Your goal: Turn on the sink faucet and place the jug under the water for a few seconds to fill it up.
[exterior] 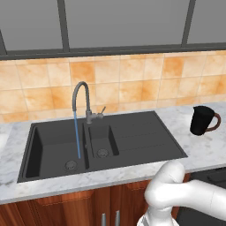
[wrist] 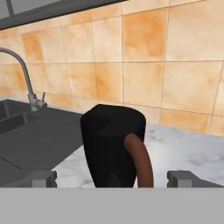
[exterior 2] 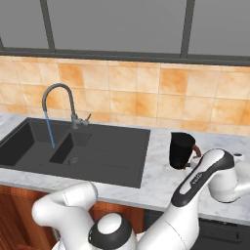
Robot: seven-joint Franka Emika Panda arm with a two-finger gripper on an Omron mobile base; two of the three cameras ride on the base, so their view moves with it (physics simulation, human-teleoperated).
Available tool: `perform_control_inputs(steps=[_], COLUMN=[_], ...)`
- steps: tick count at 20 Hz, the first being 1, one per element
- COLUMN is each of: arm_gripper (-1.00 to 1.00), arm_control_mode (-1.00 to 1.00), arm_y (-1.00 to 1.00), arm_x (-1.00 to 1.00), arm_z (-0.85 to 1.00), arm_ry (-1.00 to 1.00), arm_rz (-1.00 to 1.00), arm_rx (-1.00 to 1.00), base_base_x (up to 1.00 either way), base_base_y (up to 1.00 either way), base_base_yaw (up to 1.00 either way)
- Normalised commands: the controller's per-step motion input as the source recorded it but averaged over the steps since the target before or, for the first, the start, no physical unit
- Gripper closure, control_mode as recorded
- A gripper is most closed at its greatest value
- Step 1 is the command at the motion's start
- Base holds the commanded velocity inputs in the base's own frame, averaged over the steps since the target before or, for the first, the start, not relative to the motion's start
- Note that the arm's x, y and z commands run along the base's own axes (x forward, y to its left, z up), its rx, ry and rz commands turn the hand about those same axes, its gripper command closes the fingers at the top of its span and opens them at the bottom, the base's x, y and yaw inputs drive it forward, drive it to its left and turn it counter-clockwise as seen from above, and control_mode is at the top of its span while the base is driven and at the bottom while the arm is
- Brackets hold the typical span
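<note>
the jug (exterior: 202, 120) is matte black, tapered, its long axis upright, on the speckled marble counter (exterior: 207, 150) at 3 o'clock of the dark ribbed sink (exterior: 145, 141). its thin reddish-brown loop handle (wrist: 140, 159) faces the gripper (wrist: 111, 178), whose fingertips (wrist: 43, 178) stand wide apart either side, not touching. the grey gooseneck sink faucet (exterior: 82, 99) arches toward 9 o'clock, dropping the water (exterior: 77, 134) straight into the large basin.

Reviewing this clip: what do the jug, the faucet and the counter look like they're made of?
Jug: matte black body, possibly ceramic or plastic; no shine shows. Its loop handle is smooth reddish-brown, maybe wood or plastic. Sink faucet: thin grey gooseneck, looks like brushed metal. Counter: white with grey veining, marble-like stone.
</note>
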Motion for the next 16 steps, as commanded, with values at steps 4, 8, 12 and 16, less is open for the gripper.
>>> perform_control_inputs(steps=[4,8,12,16], arm_gripper=[-1.0,-1.0,-1.0,-1.0], arm_control_mode=[-1.0,-1.0,-1.0,-1.0], arm_y=[0.0,0.0,0.0,0.0], arm_x=[0.22,0.22,0.26,0.26], arm_z=[-0.1,-0.05,-0.02,-0.06], arm_ry=[0.03,0.02,0.02,0.04], arm_rz=[0.05,0.04,0.04,0.04], arm_rx=[0.0,0.0,0.0,0.0], base_base_x=[0.0,0.0,0.0,0.0], base_base_y=[0.0,0.0,0.0,0.0], base_base_yaw=[0.0,0.0,0.0,0.0])
